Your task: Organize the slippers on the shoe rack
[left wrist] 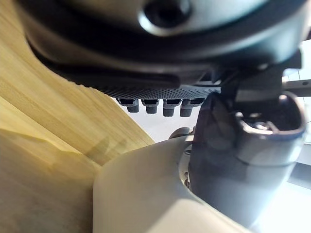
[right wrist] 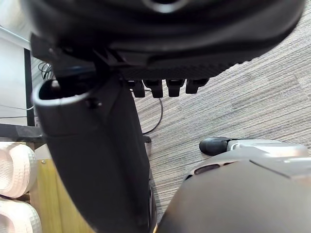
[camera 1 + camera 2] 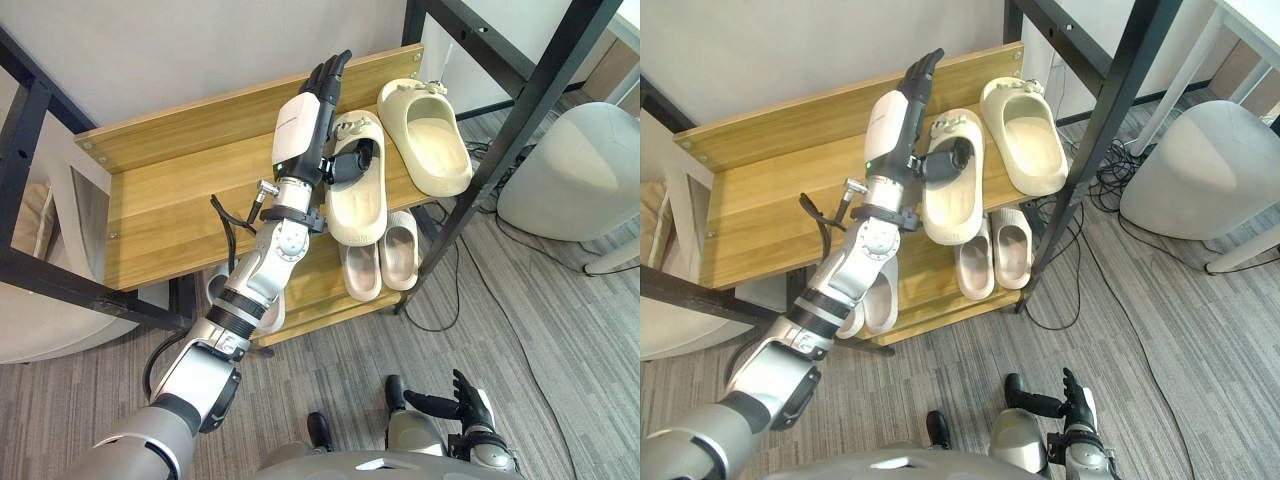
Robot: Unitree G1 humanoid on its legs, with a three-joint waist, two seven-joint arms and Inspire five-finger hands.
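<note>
Cream foam slipper (image 3: 358,205) lies atop the light wooden shoe rack (image 3: 170,200), its heel overhanging the front edge at 6 o'clock. We see our left hand (image 3: 303,125) at its 9 o'clock side, fingers straight, thumb in its mouth. Bare board spreads toward 9 o'clock. A matching cream slipper (image 3: 428,135) sits at 3 o'clock. Our right hand (image 3: 468,405) hangs low, fingers relaxed.

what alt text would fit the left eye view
The left hand, fingers straight, reaches over a wooden shoe rack's top shelf, thumb against one cream slipper beside a second slipper. A smaller pair sits on the lower shelf; the right hand hangs open over carpet.
</note>
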